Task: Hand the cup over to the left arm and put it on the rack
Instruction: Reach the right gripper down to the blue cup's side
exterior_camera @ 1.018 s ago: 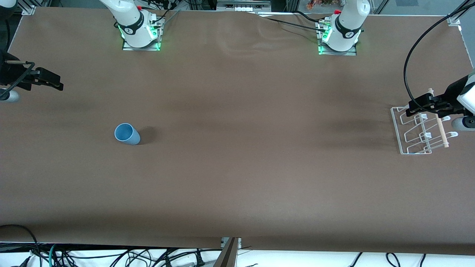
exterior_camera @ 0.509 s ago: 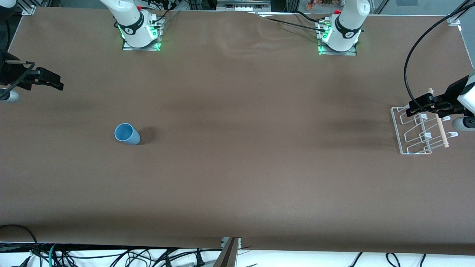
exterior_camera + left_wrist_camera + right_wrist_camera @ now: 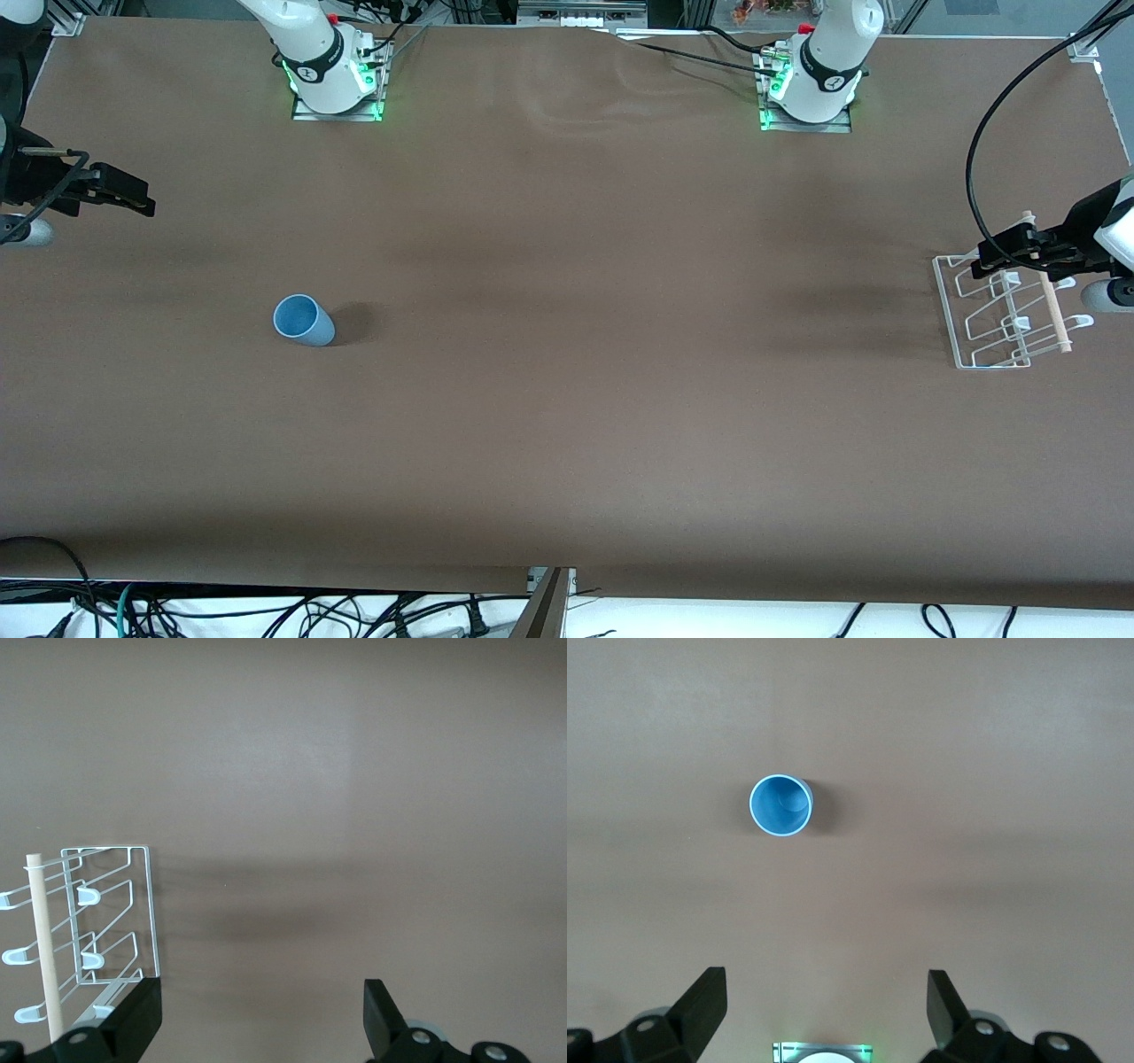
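I see the right gripper point(image 3: 133, 197) spread wide w/ nothing in it, up over the table's point(image 3: 567, 425) right-arm end, well apart from the small light-blue tapered plastic cup point(image 3: 302, 320), which stands upright, mouth up, on the brown tabletop. Left gripper point(image 3: 997, 252) is also spread, empty, over the edge of the small white wire rack point(image 3: 952, 310) w/ pale wooden dowel point(image 3: 1054, 315) at the left-arm end.

A brown table point(image 3: 567, 399) (cloth-covered, seemingly) with cables point(image 3: 266, 611) along its near edge.
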Robot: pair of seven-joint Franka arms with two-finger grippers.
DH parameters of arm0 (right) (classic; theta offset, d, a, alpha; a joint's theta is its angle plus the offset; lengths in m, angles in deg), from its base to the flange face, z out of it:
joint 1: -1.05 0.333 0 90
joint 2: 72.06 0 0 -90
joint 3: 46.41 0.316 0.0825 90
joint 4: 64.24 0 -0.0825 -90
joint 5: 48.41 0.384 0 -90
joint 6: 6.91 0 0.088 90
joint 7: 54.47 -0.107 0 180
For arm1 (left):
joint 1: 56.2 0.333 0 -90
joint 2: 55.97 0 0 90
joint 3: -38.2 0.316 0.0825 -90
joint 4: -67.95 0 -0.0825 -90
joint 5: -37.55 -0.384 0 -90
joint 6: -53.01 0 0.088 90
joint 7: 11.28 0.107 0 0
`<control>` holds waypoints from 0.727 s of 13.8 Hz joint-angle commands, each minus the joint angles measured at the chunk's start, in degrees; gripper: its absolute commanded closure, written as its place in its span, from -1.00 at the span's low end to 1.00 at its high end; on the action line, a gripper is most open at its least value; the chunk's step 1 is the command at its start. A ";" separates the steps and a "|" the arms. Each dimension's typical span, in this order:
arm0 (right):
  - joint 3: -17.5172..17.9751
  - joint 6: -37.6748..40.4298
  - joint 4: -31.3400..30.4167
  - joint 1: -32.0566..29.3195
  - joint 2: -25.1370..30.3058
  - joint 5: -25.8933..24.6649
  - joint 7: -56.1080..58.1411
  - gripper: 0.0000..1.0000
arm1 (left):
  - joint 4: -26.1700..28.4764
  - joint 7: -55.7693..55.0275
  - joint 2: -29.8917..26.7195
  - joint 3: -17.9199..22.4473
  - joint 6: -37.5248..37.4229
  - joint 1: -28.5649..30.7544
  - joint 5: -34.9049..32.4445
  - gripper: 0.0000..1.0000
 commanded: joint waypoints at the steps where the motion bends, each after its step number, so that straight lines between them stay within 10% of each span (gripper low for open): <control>1: 0.59 -0.81 -0.26 1.45 -1.69 -1.77 -0.54 -1.00 | -2.17 -0.54 0.92 -0.03 -1.60 0.28 0.73 -1.00; 10: 0.50 -19.07 -11.66 1.80 -7.77 -1.33 -3.51 -1.00 | -2.25 -0.63 1.44 -0.12 -2.39 -0.42 0.82 -1.00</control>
